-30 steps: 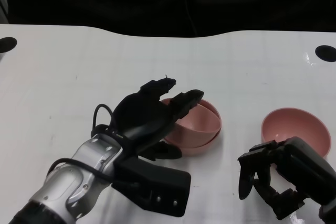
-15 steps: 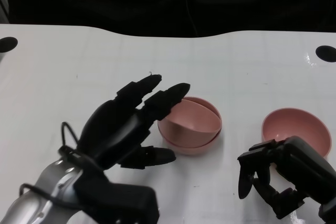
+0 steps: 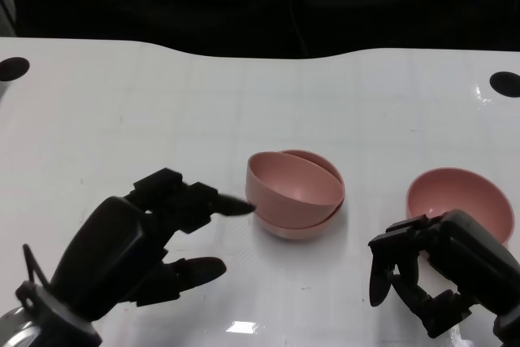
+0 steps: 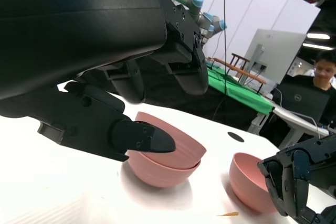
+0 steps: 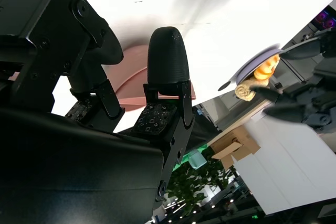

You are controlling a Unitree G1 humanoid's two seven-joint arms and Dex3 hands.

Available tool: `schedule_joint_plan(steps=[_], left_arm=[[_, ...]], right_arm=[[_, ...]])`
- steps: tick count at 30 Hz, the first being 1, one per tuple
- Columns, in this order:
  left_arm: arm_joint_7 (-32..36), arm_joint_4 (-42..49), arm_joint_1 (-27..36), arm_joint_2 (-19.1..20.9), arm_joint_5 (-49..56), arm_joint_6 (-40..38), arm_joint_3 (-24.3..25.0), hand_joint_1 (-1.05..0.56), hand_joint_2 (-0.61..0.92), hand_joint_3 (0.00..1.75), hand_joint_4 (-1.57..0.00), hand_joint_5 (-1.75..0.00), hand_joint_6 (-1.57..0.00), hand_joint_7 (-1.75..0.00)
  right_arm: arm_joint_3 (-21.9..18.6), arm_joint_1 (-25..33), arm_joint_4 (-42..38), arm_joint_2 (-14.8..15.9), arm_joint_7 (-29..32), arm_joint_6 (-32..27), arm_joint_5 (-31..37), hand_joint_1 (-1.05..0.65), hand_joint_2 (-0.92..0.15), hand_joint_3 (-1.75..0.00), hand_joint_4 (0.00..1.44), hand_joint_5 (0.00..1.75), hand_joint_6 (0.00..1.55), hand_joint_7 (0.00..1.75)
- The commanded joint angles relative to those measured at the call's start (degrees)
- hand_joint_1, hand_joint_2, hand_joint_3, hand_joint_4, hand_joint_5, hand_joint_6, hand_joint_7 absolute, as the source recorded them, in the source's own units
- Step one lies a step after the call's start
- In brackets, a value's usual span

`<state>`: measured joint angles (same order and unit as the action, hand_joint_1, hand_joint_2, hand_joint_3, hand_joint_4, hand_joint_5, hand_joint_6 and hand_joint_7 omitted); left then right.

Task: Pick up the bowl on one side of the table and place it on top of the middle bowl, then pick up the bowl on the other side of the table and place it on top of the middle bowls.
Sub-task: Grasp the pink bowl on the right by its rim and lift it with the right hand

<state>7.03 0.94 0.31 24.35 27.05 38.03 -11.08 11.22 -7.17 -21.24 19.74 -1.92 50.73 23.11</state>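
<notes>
Your left hand (image 3: pixel 134 245) has drawn back empty and half closed, leaving the stack (image 3: pixel 294 194) tilted; your right hand's (image 3: pixel 439 278) loose, empty reach could knock the right bowl (image 3: pixel 459 199) off the tabletop (image 3: pixel 122 119).

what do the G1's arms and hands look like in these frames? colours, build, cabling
Left hand: matte black, rounded shell at the back, blocky segmented fingers with rounded tips. A sliver of silver forearm and a thin black cable show at the head view's lower left corner. Right hand: same black build, boxy shell. The right wrist view shows dotted, textured pads on its inner fingers and small screws in the housing. No markings legible.
</notes>
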Motion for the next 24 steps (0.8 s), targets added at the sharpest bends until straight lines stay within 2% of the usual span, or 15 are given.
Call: schedule_joint_plan(steps=[1,2,3,6,9,10,11,12,15,20,22,23,24], left_arm=[[-0.41,0.32,2.46,0.77,-2.01,2.45,1.9,-0.11,0.85,0.32,-0.55,-1.34,-0.49,-1.11],[-0.5,0.48,3.31,0.9,-2.53,3.13,2.32,-0.08,0.65,0.68,-0.66,-1.46,-0.63,-1.07],[-0.65,0.61,3.8,0.93,-2.82,3.6,2.63,-0.07,0.55,0.86,-0.71,-1.51,-0.7,-1.05],[-1.79,0.5,4.8,1.15,-3.25,4.13,3.32,-0.04,0.41,1.14,-0.82,-1.5,-0.86,-1.01],[-3.43,0.14,5.55,0.98,-4.39,3.64,3.7,-0.02,0.36,1.28,-0.86,-1.49,-0.93,-1.02],[-4.18,-0.01,5.88,0.93,-5.1,3.26,3.77,0.0,0.32,1.38,-0.89,-1.51,-0.95,-1.09],[-5.2,0.31,6.19,0.77,-6.48,2.87,3.68,0.0,0.31,1.41,-0.9,-1.51,-0.95,-1.1],[-6.21,0.49,6.48,0.62,-7.71,2.34,3.64,0.02,0.26,1.5,-0.92,-1.57,-0.96,-1.2],[-7.91,1.68,6.58,0.14,-9.85,2.19,3.66,0.05,0.2,1.59,-0.92,-1.64,-0.92,-1.35],[-9.39,2.4,6.29,-0.18,-10.38,1.53,3.92,0.03,0.18,1.61,-0.91,-1.67,-0.88,-1.43],[-9.99,2.23,6.35,-0.15,-10.67,1.0,4.17,0.03,0.17,1.62,-0.9,-1.67,-0.87,-1.44],[-10.26,2.13,6.38,-0.15,-10.81,0.71,4.31,0.03,0.17,1.62,-0.89,-1.67,-0.87,-1.43],[-10.49,2.02,6.41,-0.14,-10.9,0.41,4.48,0.03,0.18,1.61,-0.89,-1.68,-0.86,-1.43]], right_arm=[[-0.78,0.3,1.13,0.61,-0.24,-1.04,-0.99,0.16,-0.15,-1.57,0.98,1.6,0.97,1.13],[-0.92,0.36,1.54,0.72,-0.37,-1.6,-1.07,0.15,-0.15,-1.56,0.97,1.6,0.95,1.12],[-1.0,0.42,1.86,0.8,-0.48,-2.01,-1.13,0.15,-0.16,-1.54,0.96,1.6,0.95,1.11],[-1.39,0.38,2.14,0.91,-0.16,-2.25,-1.29,0.14,-0.18,-1.48,0.96,1.6,0.95,1.07],[-1.68,0.62,2.83,0.83,-0.38,-3.17,-1.97,0.13,-0.2,-1.44,0.95,1.6,0.96,1.03],[-1.78,0.78,3.22,0.76,-0.6,-3.72,-2.46,0.12,-0.23,-1.39,0.94,1.59,0.95,1.0],[-1.97,1.17,4.22,0.72,-1.27,-4.91,-3.6,0.12,-0.24,-1.37,0.93,1.59,0.95,0.99],[-2.17,1.61,5.4,0.73,-1.9,-6.24,-4.55,0.09,-0.31,-1.23,0.86,1.48,0.92,0.92],[-3.29,3.15,9.58,0.53,-2.65,-10.28,-5.64,0.07,-0.39,-1.03,0.79,1.21,0.86,0.75],[-5.3,5.7,17.99,0.15,-2.9,-19.32,-4.59,-0.01,-0.49,-0.79,0.59,1.11,0.69,0.52],[-5.92,6.5,21.93,0.34,-3.55,-24.1,-3.28,-0.05,-0.57,-0.63,0.52,1.05,0.64,0.43],[-6.16,6.83,23.81,0.43,-3.79,-26.45,-2.46,-0.12,-0.61,-0.54,0.47,0.99,0.58,0.38],[-6.39,7.2,25.84,0.56,-4.21,-29.12,-1.58,-0.18,-0.7,-0.37,0.44,0.91,0.54,0.33]])
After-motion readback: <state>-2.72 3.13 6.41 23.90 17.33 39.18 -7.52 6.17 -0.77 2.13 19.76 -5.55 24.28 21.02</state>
